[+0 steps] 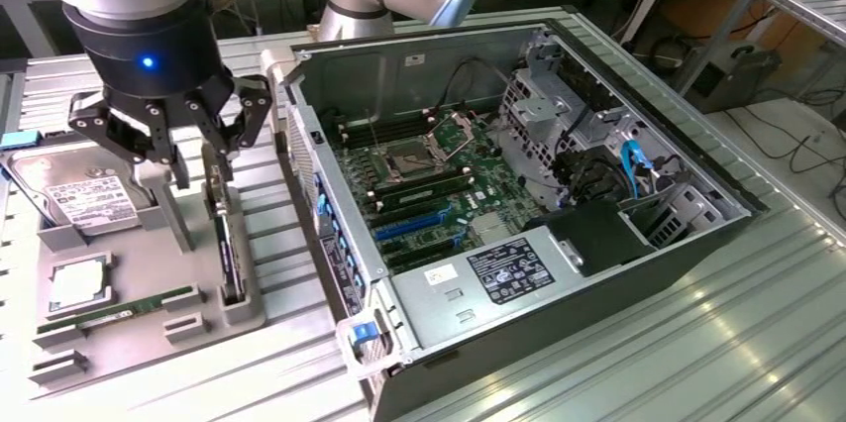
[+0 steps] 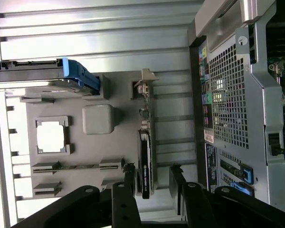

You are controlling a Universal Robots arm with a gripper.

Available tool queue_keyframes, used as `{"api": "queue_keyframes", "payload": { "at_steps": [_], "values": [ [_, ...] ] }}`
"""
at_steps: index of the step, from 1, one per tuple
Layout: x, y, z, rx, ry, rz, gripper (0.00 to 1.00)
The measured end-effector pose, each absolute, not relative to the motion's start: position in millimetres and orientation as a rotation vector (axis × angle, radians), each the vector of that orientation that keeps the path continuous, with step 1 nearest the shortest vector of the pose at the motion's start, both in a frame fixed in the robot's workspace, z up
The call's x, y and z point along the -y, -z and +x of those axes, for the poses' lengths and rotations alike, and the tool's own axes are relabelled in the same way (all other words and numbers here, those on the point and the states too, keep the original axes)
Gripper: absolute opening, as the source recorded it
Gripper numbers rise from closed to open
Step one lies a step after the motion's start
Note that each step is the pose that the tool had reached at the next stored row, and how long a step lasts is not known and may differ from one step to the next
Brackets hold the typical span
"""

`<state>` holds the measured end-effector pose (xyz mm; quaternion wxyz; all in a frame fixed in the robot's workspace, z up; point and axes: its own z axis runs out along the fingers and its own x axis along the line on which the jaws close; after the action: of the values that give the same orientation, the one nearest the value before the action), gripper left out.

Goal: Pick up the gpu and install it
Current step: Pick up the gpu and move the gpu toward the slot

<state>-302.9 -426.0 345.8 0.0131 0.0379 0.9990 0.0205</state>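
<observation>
The tray (image 1: 137,343) looks matt plastic (table (image 1: 635,343): ribbed metal).

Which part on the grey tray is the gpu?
Beside the open computer case, on the exterior view's left, lies a grey tray. The gpu stands on edge in the slot nearest the case, under the open gripper. Unlike the boxy hard drive and slim RAM stick, it is a thin upright card with a metal end bracket.

the exterior view sits high and off to one side, looking steeply down from mid distance over the open computer case (image 1: 595,338), with the grey parts tray (image 1: 146,343) at the exterior view's left. the wrist view looks straight down past the gripper (image 2: 152,176), close above that tray (image 2: 85,147). both views share the tray, the gpu (image 1: 228,244) standing on edge in it, and the case's rear panel (image 2: 228,95).
</observation>
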Motion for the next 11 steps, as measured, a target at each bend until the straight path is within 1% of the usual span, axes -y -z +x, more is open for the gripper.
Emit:
{"api": "queue_keyframes", "payload": {
  "at_steps": [6,11],
  "values": [
    [428,-326,-303,-3.113,-0.064,0.118,0.42],
    [428,-316,-303,-3.113,-0.064,0.118,0.42]
  ]
}}
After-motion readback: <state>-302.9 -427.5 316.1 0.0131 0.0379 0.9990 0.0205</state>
